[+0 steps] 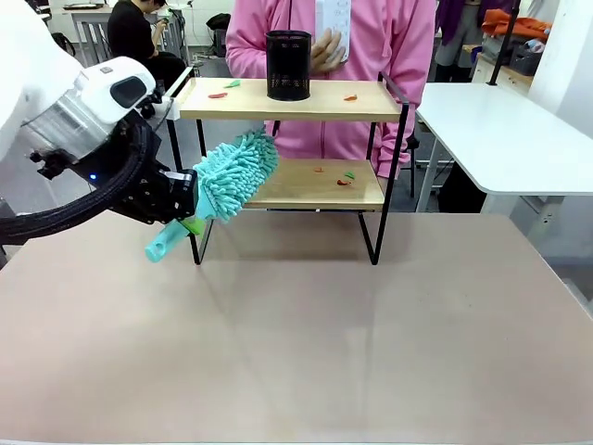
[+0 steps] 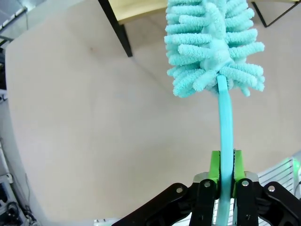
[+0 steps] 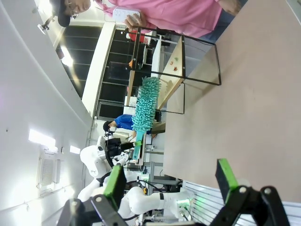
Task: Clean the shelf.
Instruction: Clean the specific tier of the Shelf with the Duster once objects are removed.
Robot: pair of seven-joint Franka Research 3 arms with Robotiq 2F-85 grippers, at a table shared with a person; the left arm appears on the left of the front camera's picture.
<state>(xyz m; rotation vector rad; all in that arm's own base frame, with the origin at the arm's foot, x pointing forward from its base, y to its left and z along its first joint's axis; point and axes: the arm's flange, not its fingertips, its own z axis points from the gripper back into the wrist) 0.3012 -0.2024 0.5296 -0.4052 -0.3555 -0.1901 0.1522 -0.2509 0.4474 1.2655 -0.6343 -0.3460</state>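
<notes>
With my left gripper (image 2: 226, 165) pinching the duster (image 1: 232, 174) handle, I'd sweep its head right along the shelf's (image 1: 371, 109) lower board, pressing lightly to catch the scraps (image 1: 345, 178); right gripper (image 3: 169, 176) spread.

The front view looks across the tabletop (image 1: 306, 352) to the shelf (image 1: 278, 109) at its far edge. The left wrist view hangs close over the duster (image 2: 211, 47); the right wrist view, seemingly rolled sideways, shares both from afar.
</notes>
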